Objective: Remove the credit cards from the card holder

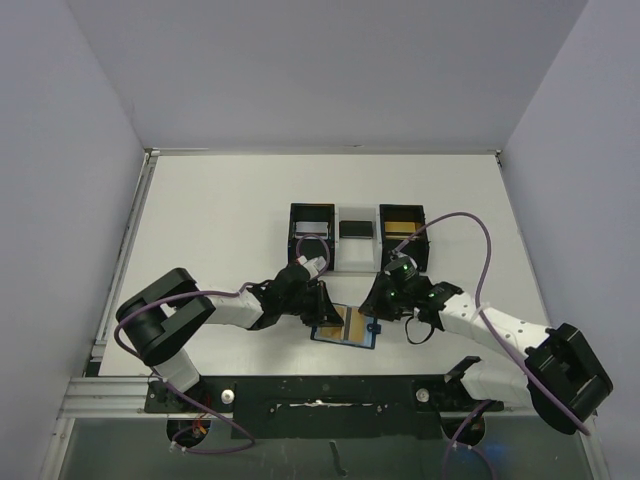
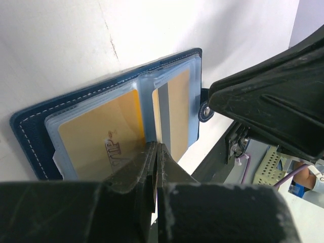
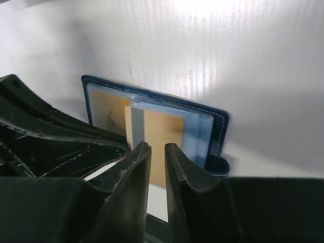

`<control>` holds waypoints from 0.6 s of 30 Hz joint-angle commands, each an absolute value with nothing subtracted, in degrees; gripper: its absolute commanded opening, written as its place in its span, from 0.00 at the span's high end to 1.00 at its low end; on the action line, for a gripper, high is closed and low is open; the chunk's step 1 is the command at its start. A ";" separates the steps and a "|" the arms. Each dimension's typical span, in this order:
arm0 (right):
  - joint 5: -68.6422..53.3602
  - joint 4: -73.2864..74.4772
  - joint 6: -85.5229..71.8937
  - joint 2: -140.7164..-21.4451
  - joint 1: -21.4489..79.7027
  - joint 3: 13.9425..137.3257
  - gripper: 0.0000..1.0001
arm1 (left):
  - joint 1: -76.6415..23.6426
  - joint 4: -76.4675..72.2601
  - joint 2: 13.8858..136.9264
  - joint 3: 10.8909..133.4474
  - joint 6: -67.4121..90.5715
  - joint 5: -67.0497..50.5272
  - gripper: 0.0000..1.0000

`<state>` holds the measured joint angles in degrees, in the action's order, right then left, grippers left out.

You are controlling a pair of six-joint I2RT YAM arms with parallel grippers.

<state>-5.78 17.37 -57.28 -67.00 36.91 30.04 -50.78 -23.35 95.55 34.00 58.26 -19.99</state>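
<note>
Card holder lies open, long axis left-right, snap tab pointing right. Left fingers are pressed together over its middle; right fingers slightly spread.

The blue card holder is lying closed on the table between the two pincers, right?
Not closed. The blue card holder is lying open on the table between the left pincer and the right pincer; the left wrist view shows its clear pockets with gold cards inside.
</note>
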 commanded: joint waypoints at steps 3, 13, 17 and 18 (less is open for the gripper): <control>-7.87 13.81 -58.04 -67.93 38.02 30.81 0.79 | -50.29 -25.54 93.63 34.67 57.59 -21.01 1.00; -4.66 15.12 -60.03 -72.70 38.34 25.85 0.81 | -50.01 -22.63 91.25 34.85 56.23 -19.42 1.00; -4.34 15.41 -59.55 -73.42 38.38 26.13 0.81 | -49.87 -20.78 90.55 35.11 55.59 -18.86 1.00; -4.04 15.65 -59.44 -73.54 38.43 26.44 0.81 | -49.89 -20.41 90.41 35.19 55.43 -18.71 1.00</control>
